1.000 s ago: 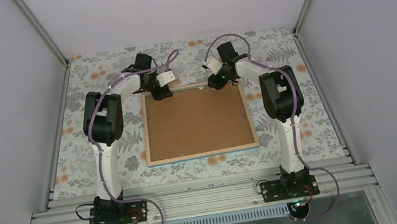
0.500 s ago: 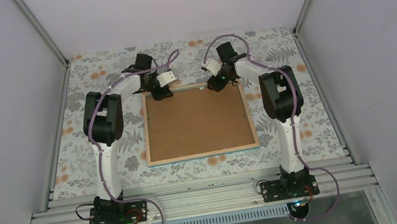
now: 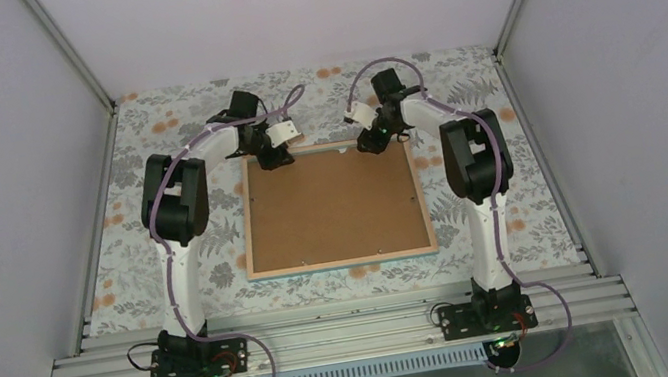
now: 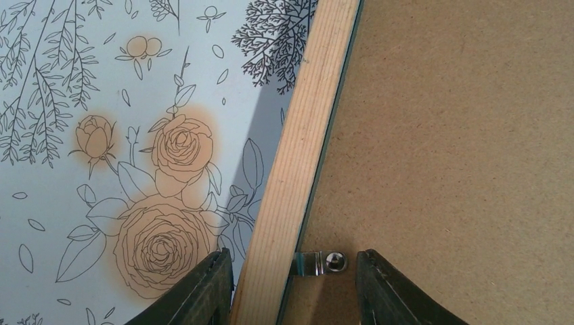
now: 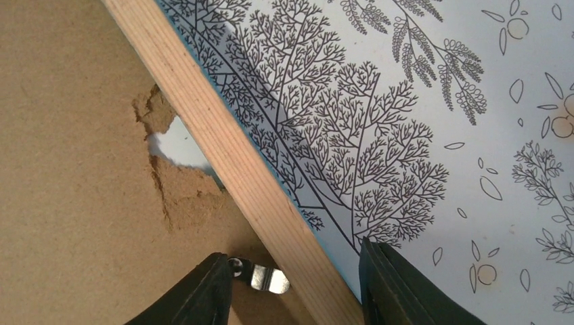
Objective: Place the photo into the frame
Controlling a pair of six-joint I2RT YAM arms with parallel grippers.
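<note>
The frame (image 3: 342, 262) lies face down on the table, its light wood back up, with the brown backing board (image 3: 332, 204) set in it. The photo is hidden. My left gripper (image 3: 273, 158) is open at the frame's far left corner; in the left wrist view its jaws (image 4: 291, 281) straddle the wood rail (image 4: 298, 162) and a metal clip (image 4: 319, 262). My right gripper (image 3: 370, 142) is open at the far right corner; in the right wrist view its jaws (image 5: 296, 284) straddle the rail (image 5: 230, 162) and a metal clip (image 5: 265, 276).
A floral cloth (image 3: 150, 137) covers the table. The backing board has a torn notch (image 5: 169, 135) near the middle of its far edge. Grey walls close in the left, right and back. An aluminium rail (image 3: 333, 335) carries the arm bases at the near edge.
My right gripper has shifted a little to the right along the frame's far edge. The left arm and the frame have barely moved.
</note>
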